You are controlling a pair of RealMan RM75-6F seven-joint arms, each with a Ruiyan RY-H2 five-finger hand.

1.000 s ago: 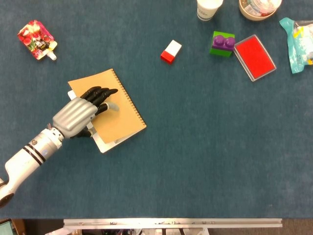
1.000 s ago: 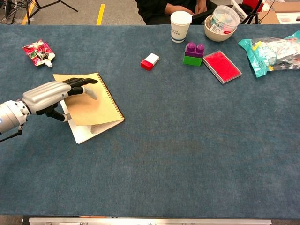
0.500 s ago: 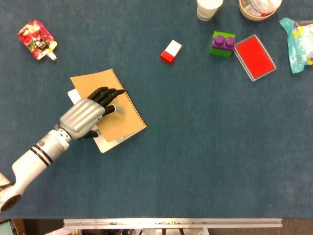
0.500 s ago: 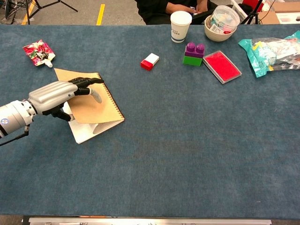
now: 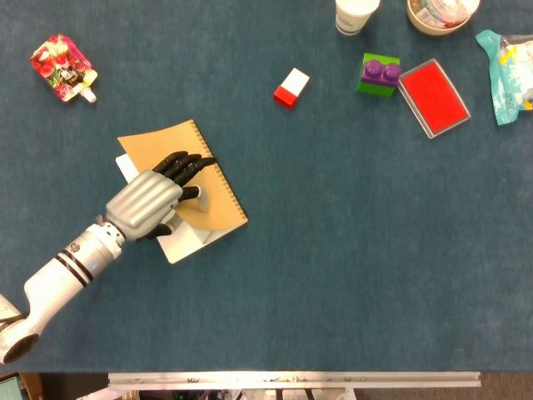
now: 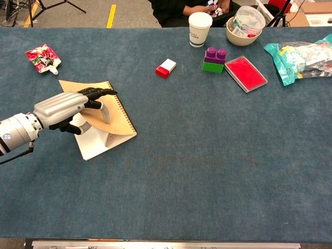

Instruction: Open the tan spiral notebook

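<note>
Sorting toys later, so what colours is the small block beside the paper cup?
Purple over green building block, clearest in chest view.

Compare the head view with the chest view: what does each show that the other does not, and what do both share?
Only the head view shows the metal rail along its bottom edge from straight above.

Only the chest view shows a seated person behind the table, the yellow floor line, and the gap under the raised tan cover, with the white page beneath.

Both show the left hand holding the tan spiral notebook partly open, the red and white block, the purple and green brick and the flat red tray.
</note>
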